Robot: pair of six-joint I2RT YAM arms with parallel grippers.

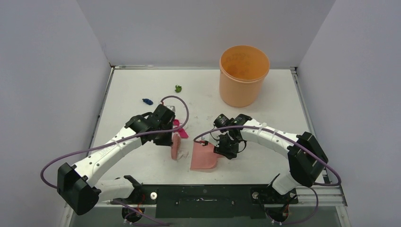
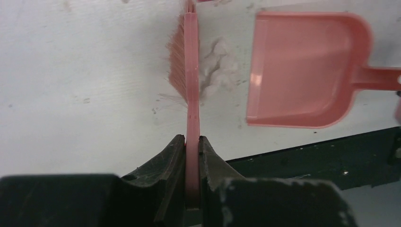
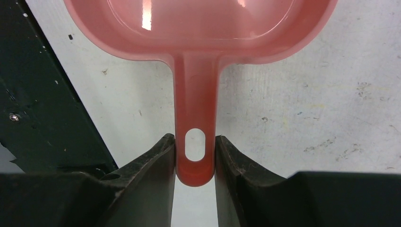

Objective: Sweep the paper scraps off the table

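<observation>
My left gripper (image 1: 169, 134) (image 2: 191, 140) is shut on the handle of a pink brush (image 1: 175, 146) (image 2: 190, 71) that stands on edge on the white table (image 1: 274, 118). A white paper wad (image 1: 183, 154) (image 2: 218, 66) lies between the brush and the pink dustpan (image 1: 204, 156) (image 2: 302, 71). My right gripper (image 1: 226, 145) (image 3: 195, 142) is shut on the dustpan's handle (image 3: 195, 109), with the pan flat on the table. A green scrap (image 1: 178, 88) and a dark blue scrap (image 1: 148, 101) lie farther back. A magenta scrap (image 1: 182, 133) lies beside the left gripper.
An orange bucket (image 1: 243, 75) stands at the back right of the table. The black base plate (image 1: 203, 194) (image 2: 331, 161) runs along the near edge, close to the dustpan. Grey walls close in the sides and the back.
</observation>
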